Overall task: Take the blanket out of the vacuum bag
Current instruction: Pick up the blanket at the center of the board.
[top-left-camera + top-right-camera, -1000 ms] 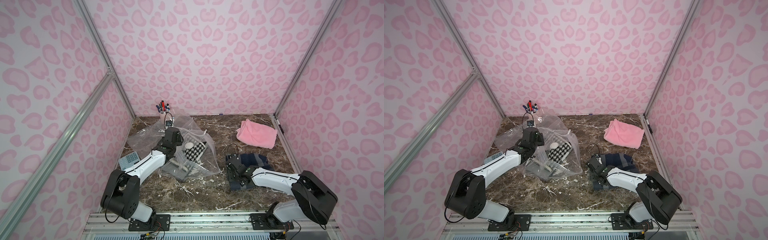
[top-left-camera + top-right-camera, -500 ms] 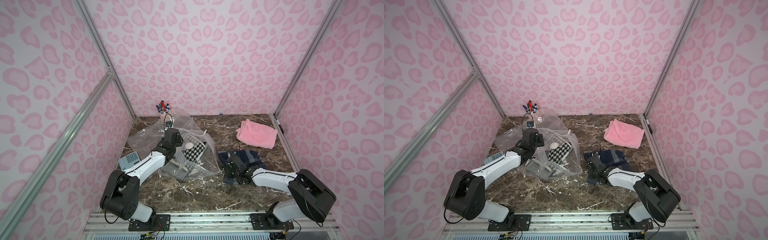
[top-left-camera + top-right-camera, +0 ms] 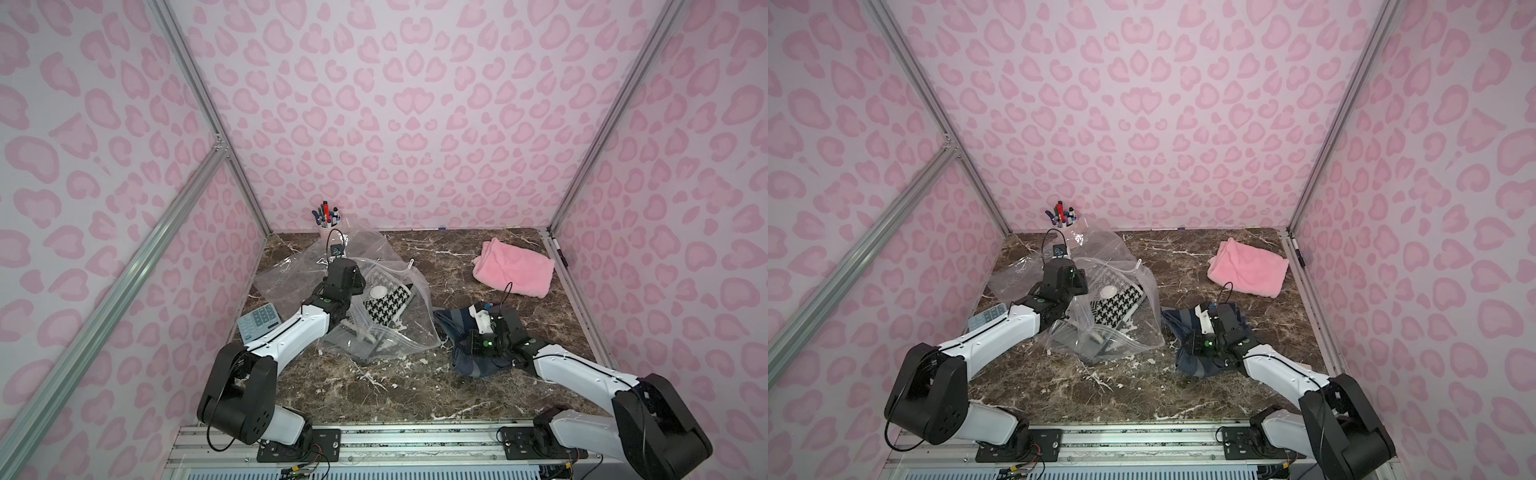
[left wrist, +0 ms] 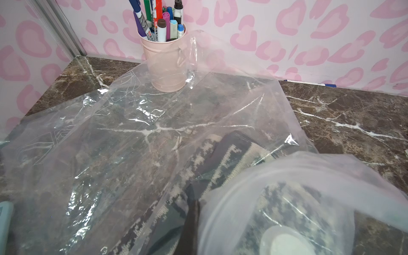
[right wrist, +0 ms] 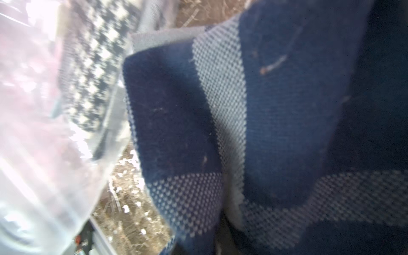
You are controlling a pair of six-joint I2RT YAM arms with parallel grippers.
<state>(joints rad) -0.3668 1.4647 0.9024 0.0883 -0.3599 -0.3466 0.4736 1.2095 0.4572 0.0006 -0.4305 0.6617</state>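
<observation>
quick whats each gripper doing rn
left gripper: closed, pinching the vacuum bag
right gripper: closed on the navy blanket

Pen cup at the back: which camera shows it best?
Left wrist view: the pink pen cup stands close and sharp, markers distinct. Both top views show it small and distant. The right wrist view misses it.

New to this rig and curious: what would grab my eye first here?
The pink leopard-print walls surround everything. On the brown marble table, a crinkly transparent vacuum bag left of centre holds a black-and-white houndstooth blanket, while a fluffy pink blanket lies at the far right.
</observation>
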